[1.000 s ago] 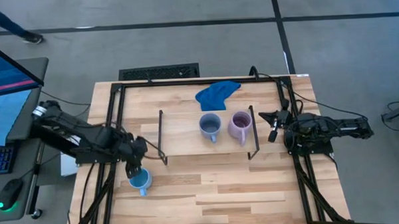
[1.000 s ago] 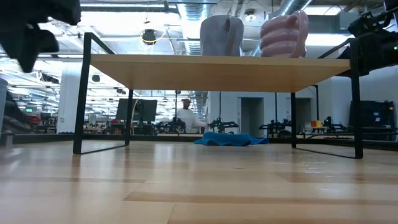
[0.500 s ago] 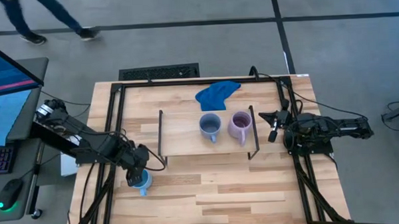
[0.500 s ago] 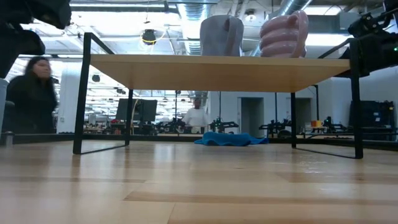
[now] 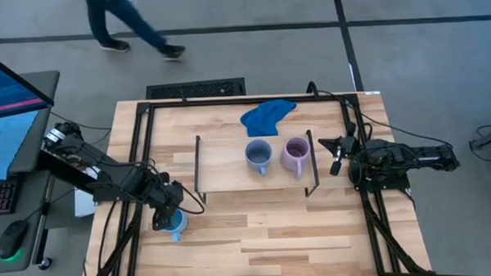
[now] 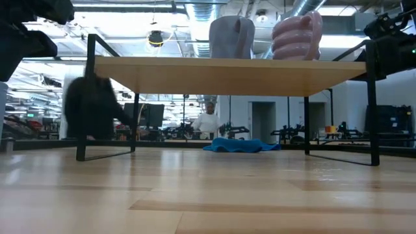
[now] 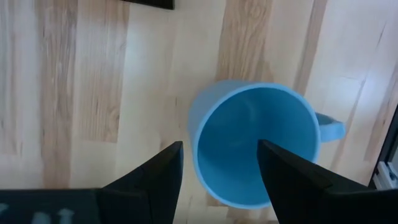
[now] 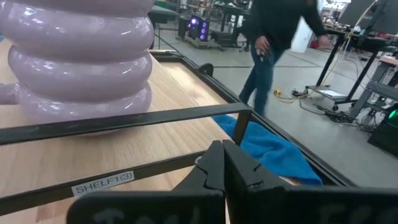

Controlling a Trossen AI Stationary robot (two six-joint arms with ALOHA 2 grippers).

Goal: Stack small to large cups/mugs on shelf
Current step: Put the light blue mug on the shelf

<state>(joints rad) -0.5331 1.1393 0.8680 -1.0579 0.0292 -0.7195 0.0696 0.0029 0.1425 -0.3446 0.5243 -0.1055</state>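
Left gripper (image 7: 219,163) sits over the sky-blue mug (image 7: 255,146), jaws apart: one finger outside the rim, the other inside the cup, straddling the wall, not yet pinched. The mug stands upright on the table (image 5: 273,235), off the shelf's (image 5: 230,175) left-front corner, handle pointing away from the shelf. The grey-blue mug (image 5: 258,155) and lilac mug (image 5: 295,155) already stand side by side on the shelf, w/ the free slot at its left end.

Risks, as you'd judge them:
- A one-wall rim pinch may let the mug swing or slip when lifted; close low on the wall.
- The shelf's black wire leg is near the arm's path, so you could clip it unless you lift clear first.
- Setting down close to the grey-blue mug could knock it.

Right gripper (image 8: 227,163) waits at the shelf's right end, jaws together, just beside the lilac mug.

Hidden or unclear: low view doesn't show the sky-blue mug at all. High view covers much of it w/ the left gripper. Relative mug sizes can't be compared. A person in the room behind is blurred. The blue cloth (image 5: 266,115) lies behind the shelf.
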